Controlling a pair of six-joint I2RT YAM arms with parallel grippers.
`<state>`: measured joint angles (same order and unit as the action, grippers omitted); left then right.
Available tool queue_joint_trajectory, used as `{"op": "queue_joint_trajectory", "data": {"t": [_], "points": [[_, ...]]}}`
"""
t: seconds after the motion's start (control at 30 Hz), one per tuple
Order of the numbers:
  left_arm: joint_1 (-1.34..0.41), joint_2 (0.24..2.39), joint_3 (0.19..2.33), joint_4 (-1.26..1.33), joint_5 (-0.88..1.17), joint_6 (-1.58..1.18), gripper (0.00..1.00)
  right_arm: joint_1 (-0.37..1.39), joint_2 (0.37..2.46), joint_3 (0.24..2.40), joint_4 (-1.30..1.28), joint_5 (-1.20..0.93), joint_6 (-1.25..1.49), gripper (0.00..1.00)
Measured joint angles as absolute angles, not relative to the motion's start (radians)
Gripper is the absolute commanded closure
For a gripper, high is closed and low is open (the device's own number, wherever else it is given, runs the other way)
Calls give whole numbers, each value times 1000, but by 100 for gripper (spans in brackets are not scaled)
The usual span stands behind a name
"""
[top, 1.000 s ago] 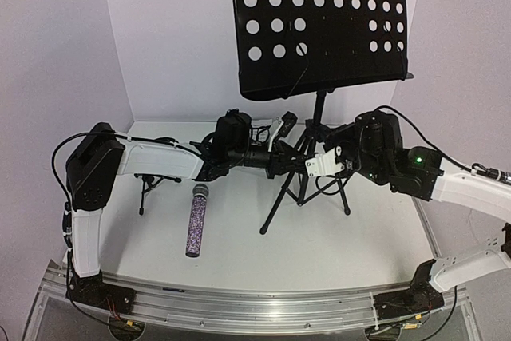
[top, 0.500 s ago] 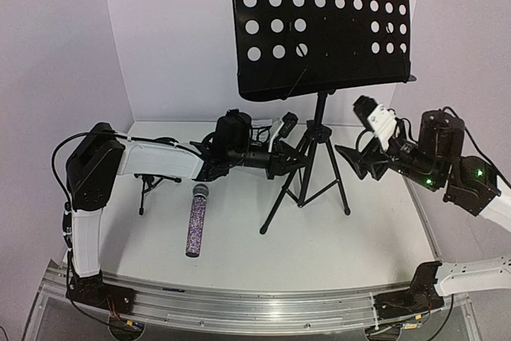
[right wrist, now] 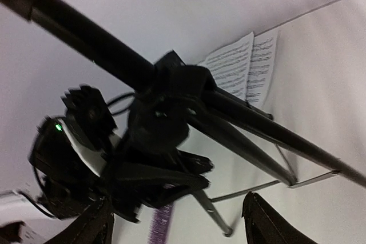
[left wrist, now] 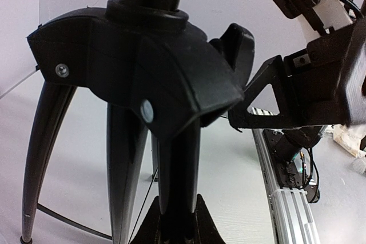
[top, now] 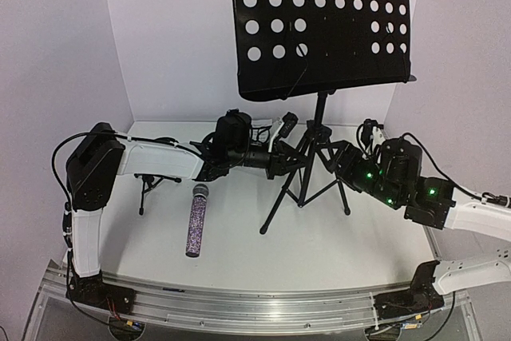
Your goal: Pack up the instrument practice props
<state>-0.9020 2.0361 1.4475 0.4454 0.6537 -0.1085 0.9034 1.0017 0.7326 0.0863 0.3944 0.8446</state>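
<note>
Top external: pale walls (top: 168,37) enclose white table (top: 319,245).

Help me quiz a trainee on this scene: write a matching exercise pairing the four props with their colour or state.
Things:
1. microphone
2. music stand
3. sheet music
4. mic stand

Descriptions:
a. white, printed
b. small tripod, far left
c. upright, perforated
d. purple, lying flat

Pairs: 1-d, 2-c, 3-a, 4-b.
</note>
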Motion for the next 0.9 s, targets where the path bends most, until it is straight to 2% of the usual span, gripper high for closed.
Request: {"op": "queue_joint_trajectory", "data": {"t": [0.17, 0.3, 0.43, 0.67, 0.83, 0.9], "points": [[-902, 2036, 1448, 446, 654, -109, 100, 895, 1013, 733, 214, 412, 1044, 42], [-902, 2036, 1448, 446, 655, -109, 100, 881, 1026, 733, 269, 432, 1122, 56], [-902, 2037, 1448, 446, 655, -110, 100, 871, 1041, 733, 289, 463, 1167, 60], [-902, 2037, 1448, 447, 656, -110, 100, 851, 1081, 733, 299, 470, 1202, 61], [-902, 2038, 1448, 450, 656, -111, 100, 840, 1109, 737, 313, 461, 1219, 68], [-902, 2038, 1448, 452, 656, -111, 100, 839, 1112, 739, 319, 458, 1223, 67]]}}
